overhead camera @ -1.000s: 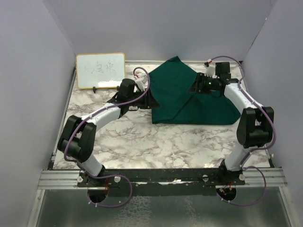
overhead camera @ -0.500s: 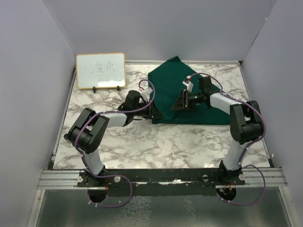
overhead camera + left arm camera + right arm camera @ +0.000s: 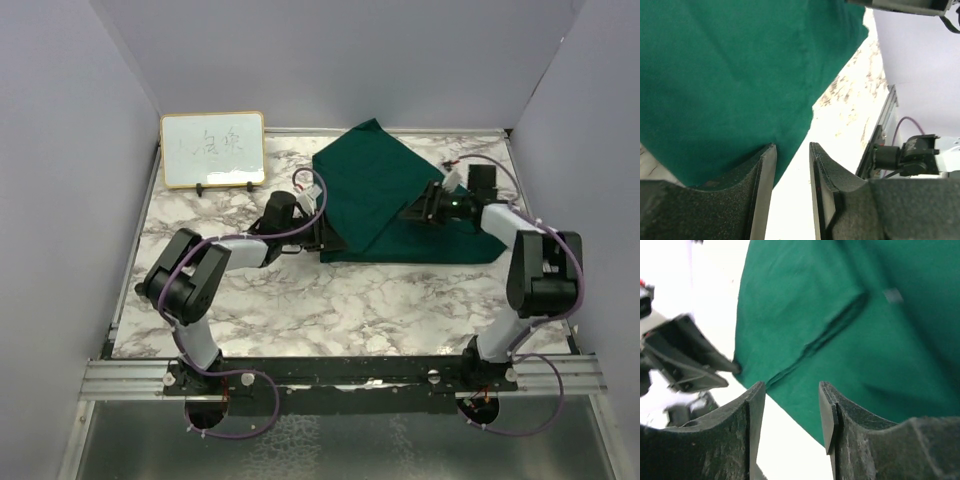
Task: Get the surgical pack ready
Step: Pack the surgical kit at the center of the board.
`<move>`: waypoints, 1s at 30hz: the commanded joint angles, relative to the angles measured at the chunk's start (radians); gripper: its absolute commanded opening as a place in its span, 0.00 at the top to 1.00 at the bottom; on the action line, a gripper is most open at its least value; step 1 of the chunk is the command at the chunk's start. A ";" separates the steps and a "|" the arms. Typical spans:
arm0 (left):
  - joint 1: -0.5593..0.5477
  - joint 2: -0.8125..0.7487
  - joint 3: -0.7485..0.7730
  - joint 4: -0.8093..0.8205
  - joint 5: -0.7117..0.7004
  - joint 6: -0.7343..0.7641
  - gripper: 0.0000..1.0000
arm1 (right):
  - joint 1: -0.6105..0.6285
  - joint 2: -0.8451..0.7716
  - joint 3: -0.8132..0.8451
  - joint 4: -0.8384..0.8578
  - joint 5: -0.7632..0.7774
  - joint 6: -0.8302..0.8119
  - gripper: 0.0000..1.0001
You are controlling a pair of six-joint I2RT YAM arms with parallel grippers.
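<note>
Marble table (image 3: 300,290) — green drape (image 3: 370,190) part-folded, your folding looks unfinished; left tool (image 3: 792,150) at drape's edge, right tool (image 3: 790,387) over drape — both parted, empty.

From above the light is soft and even; it seems to come from overhead, and the arms lay only faint shadows on the marble table (image 3: 300,290). The dark green drape (image 3: 390,190) is dim, so its folds show weakly. The textured sheet (image 3: 350,445) at the near edge gives a dull shine. In the right wrist view the table is burnt out to plain white – the marble veins almost vanish. The right wrist view is blurred all over, while the left wrist view is sharper – the weave of the drape can be seen.
</note>
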 commanded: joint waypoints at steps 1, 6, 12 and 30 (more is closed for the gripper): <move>-0.008 -0.069 0.075 -0.021 0.039 -0.010 0.61 | -0.188 -0.198 -0.025 0.014 0.228 0.001 0.49; -0.010 -0.143 0.140 -0.128 0.024 0.012 0.48 | -0.392 -0.262 -0.109 0.077 0.395 0.047 0.38; -0.008 -0.239 0.211 -0.400 -0.016 0.173 0.35 | -0.600 -0.243 -0.174 0.125 0.454 0.072 0.35; -0.039 -0.313 0.320 -0.787 -0.250 0.519 0.30 | -0.597 0.143 0.193 -0.213 0.831 -0.200 0.44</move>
